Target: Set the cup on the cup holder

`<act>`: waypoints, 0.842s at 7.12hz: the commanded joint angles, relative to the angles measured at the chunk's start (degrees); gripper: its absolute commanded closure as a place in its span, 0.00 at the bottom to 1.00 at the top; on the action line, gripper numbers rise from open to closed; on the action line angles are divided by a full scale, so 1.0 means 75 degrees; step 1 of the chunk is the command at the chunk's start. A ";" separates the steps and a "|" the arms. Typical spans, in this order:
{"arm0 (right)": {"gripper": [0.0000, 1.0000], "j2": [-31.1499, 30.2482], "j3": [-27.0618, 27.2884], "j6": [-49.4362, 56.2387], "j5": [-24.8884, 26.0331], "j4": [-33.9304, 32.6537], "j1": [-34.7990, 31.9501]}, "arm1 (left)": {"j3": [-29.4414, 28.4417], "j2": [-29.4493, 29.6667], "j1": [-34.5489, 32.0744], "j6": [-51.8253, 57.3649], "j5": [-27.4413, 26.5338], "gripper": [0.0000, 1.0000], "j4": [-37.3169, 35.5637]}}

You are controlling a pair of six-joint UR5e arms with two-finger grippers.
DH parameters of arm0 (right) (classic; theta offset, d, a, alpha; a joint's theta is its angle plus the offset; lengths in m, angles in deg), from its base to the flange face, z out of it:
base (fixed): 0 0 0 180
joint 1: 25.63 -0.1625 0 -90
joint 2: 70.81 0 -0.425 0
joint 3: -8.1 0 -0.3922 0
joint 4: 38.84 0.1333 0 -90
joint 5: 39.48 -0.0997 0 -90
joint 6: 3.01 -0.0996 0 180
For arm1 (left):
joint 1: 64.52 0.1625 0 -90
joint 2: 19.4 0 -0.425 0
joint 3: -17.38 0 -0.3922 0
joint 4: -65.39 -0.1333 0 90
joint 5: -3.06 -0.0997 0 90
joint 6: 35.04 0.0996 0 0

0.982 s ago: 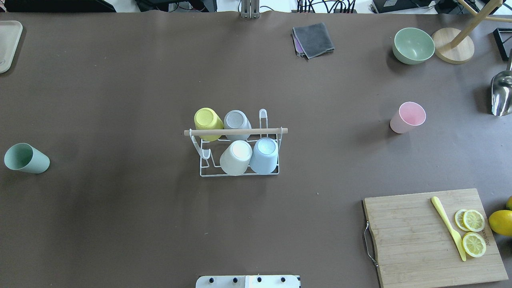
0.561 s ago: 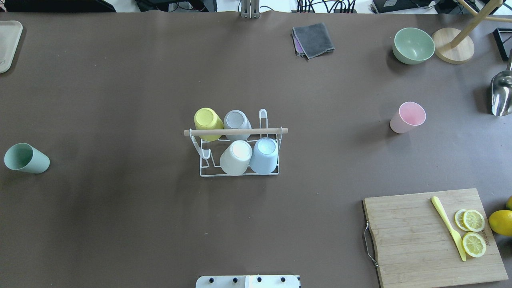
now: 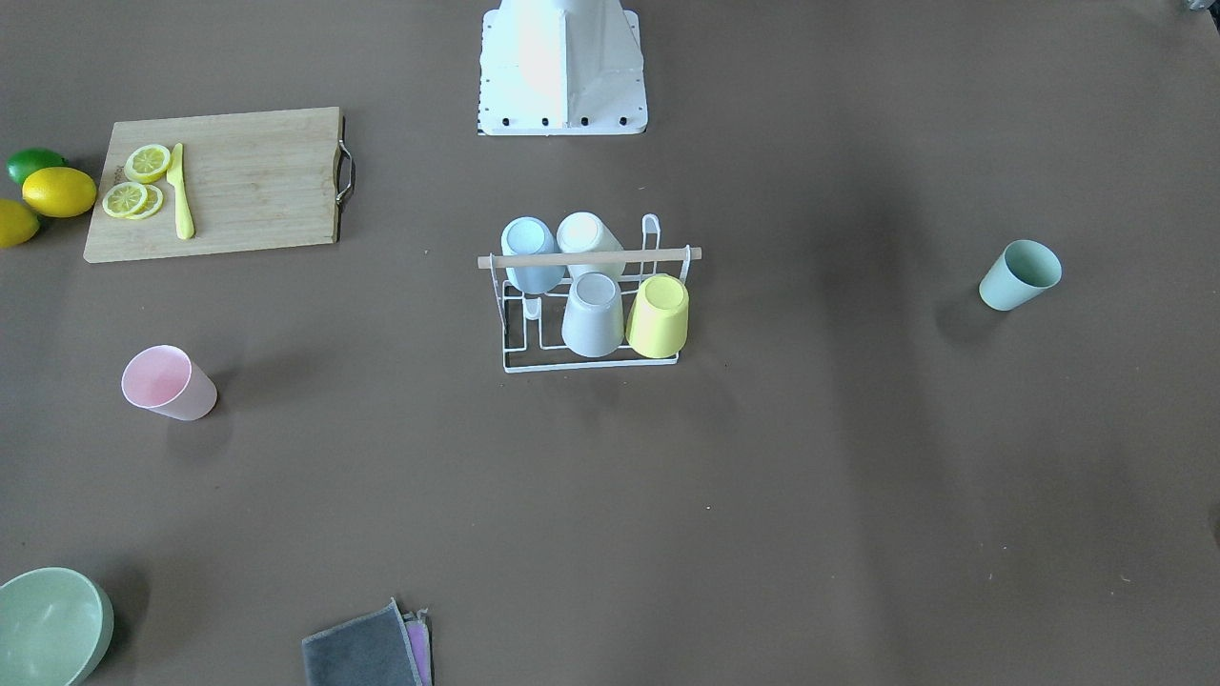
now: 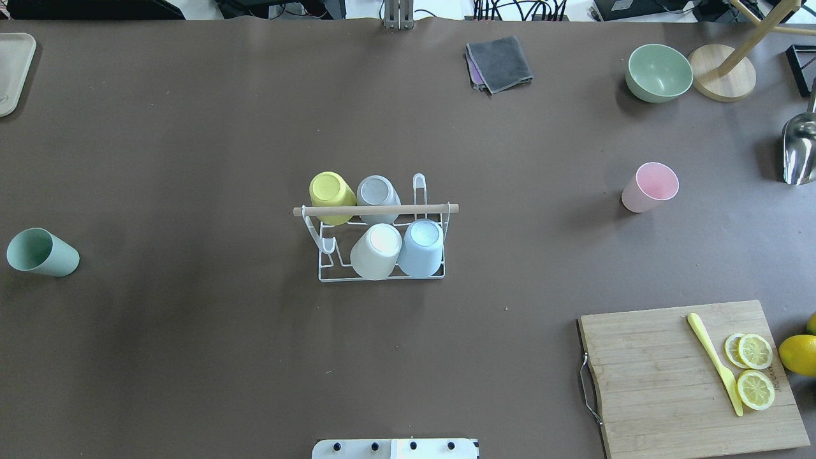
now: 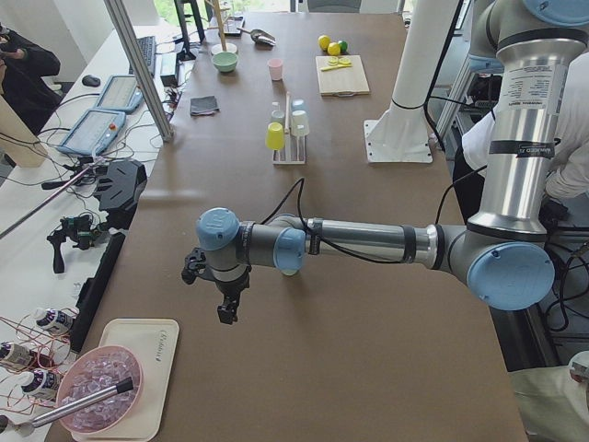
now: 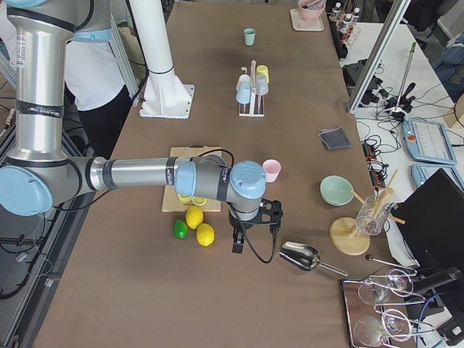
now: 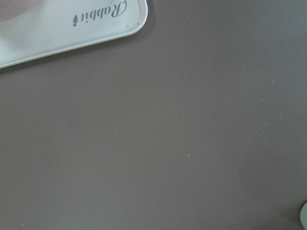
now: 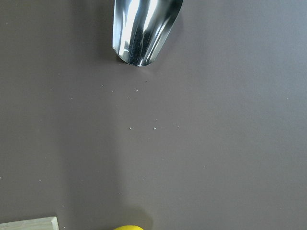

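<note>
The cup holder (image 4: 376, 208), a white wire rack with a wooden rod on top, stands mid-table and carries several upturned cups: yellow, grey, white and light blue. It also shows in the front view (image 3: 589, 254). A green cup (image 4: 41, 253) stands upright at the far left. A pink cup (image 4: 650, 186) stands at the right. My left gripper (image 5: 225, 308) hovers over the table's left end, shown only in the left side view. My right gripper (image 6: 238, 245) hovers near the lemons, shown only in the right side view. Both are open.
A cutting board (image 4: 688, 376) with lemon slices and a yellow knife lies front right, with lemons (image 4: 798, 354) beside it. A metal scoop (image 4: 800, 150), a green bowl (image 4: 658, 72), a wooden stand (image 4: 723, 73) and a grey cloth (image 4: 499, 62) are at the back. A white tray (image 4: 13, 70) sits far left.
</note>
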 commanded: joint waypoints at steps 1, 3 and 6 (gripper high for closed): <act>0.00 0.0041 -0.0072 -0.0035 -0.0010 0.0015 0.0014 | 0.0002 0.0000 0.0000 0.0000 -0.0007 0.02 -0.0010; 0.00 0.0217 -0.0165 -0.0023 -0.0045 0.0003 0.0107 | 0.0002 0.0023 0.0000 0.0000 0.0004 0.02 0.0002; 0.00 0.1186 -0.0272 -0.0011 0.0466 -0.0230 0.1752 | -0.0161 0.0035 0.0012 0.0011 0.0004 0.02 -0.0034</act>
